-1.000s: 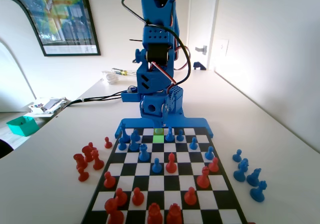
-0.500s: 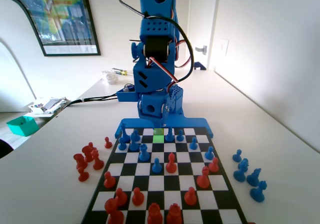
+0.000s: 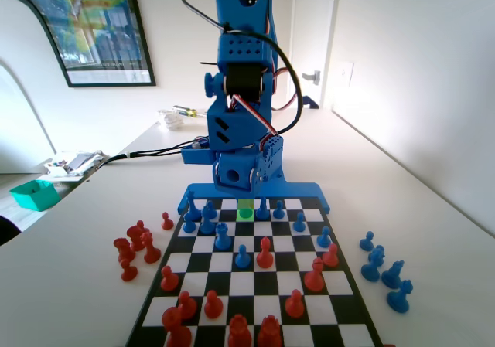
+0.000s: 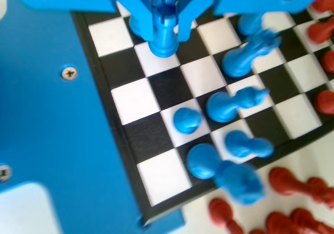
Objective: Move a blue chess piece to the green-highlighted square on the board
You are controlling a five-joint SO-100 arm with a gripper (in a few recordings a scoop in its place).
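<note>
In the wrist view a blue chess piece (image 4: 163, 28) with a notched, castle-like top stands upright between my gripper's (image 4: 163, 20) two jaws, which press close on both sides. Its base is over a white square in the second row from the board's (image 4: 130, 101) blue frame; I cannot tell whether it touches. In the fixed view my gripper (image 3: 240, 186) hangs low over the far rows of the board (image 3: 255, 285), right above the green-highlighted square (image 3: 245, 212).
Other blue pieces (image 4: 229, 105) crowd the squares just right of the held one in the wrist view. Red pieces (image 3: 264, 253) hold mid-board. Off the board lie red pieces (image 3: 135, 246) on the left, blue ones (image 3: 383, 270) on the right, and a teal tray (image 3: 35, 195) at far left.
The arm has tipped forward and the gripper has moved across and slightly up, closer to the far rows by the green square. The pieces standing on the board have not moved.
</note>
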